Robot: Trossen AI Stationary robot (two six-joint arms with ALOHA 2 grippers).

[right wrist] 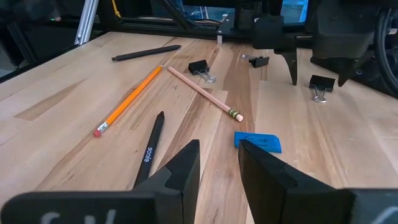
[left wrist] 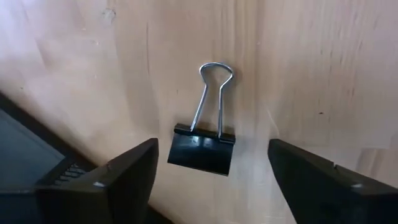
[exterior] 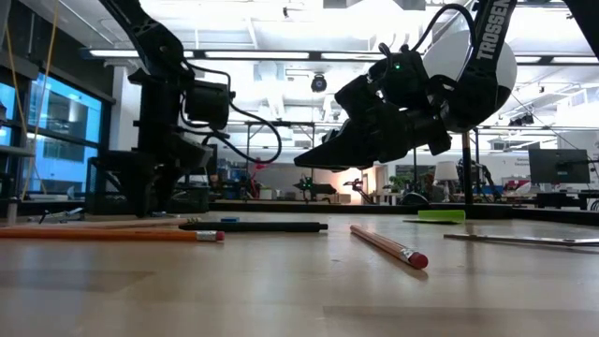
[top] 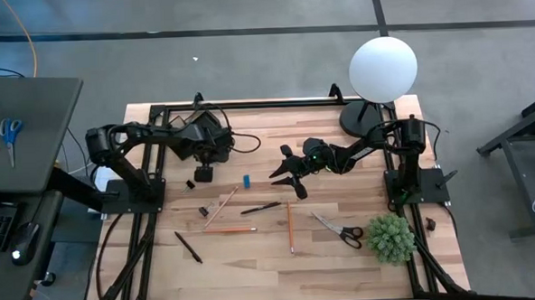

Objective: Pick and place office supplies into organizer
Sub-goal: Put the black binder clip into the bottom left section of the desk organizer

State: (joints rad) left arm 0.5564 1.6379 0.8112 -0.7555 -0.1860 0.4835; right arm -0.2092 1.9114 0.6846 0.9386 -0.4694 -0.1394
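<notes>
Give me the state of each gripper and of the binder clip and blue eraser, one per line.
Left gripper: jaws open, straddling the clip, holding nothing.
Binder clip: closed, lying flat on the table, wire handles pointing away from the gripper.
Right gripper: jaws slightly parted, empty, over the table.
Blue eraser: lying flat on the table, untouched.

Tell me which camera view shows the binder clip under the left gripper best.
The left wrist view: the binder clip fills the centre, lying on the table between the open left gripper fingers. In the high view the left gripper hides it; the right wrist view shows it far off; the low view doesn't show it.
</notes>
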